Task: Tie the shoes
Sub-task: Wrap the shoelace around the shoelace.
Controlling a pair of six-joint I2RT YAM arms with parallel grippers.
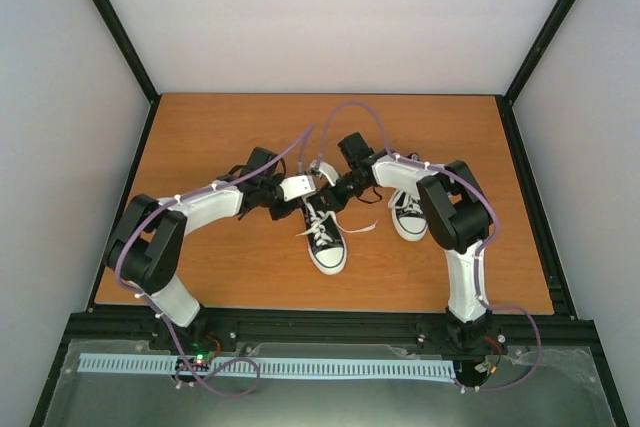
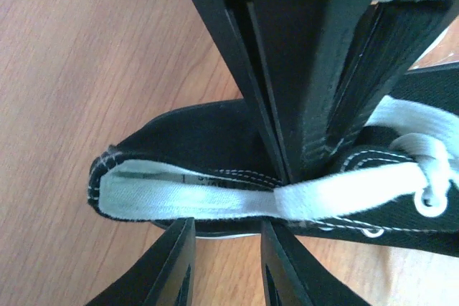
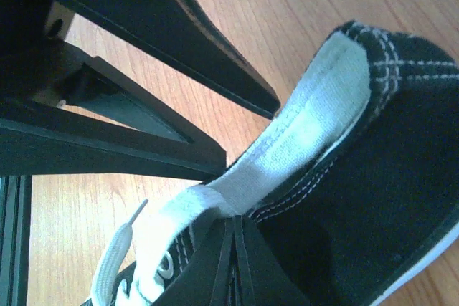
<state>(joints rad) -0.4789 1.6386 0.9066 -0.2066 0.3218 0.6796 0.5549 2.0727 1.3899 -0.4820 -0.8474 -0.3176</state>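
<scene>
One black sneaker (image 1: 326, 239) with a white toe cap lies mid-table, toe toward the arm bases; the second shoe (image 1: 408, 215) lies to its right. Both grippers meet over the middle shoe's heel end. My right gripper (image 1: 331, 190) is shut on the white tongue (image 3: 315, 123), near the laces. In the left wrist view, the tongue (image 2: 358, 184) runs from the pinch toward the laces. My left gripper (image 2: 227, 223) is open and empty, its fingers (image 2: 179, 263) just short of the tongue (image 2: 179, 197) and the shoe's black collar (image 2: 193, 137).
A loose lace end (image 1: 360, 229) trails on the wooden table (image 1: 220, 267) between the two shoes. The right arm's elbow (image 1: 455, 212) stands next to the second shoe. Black frame posts and white walls close in the table's sides and back.
</scene>
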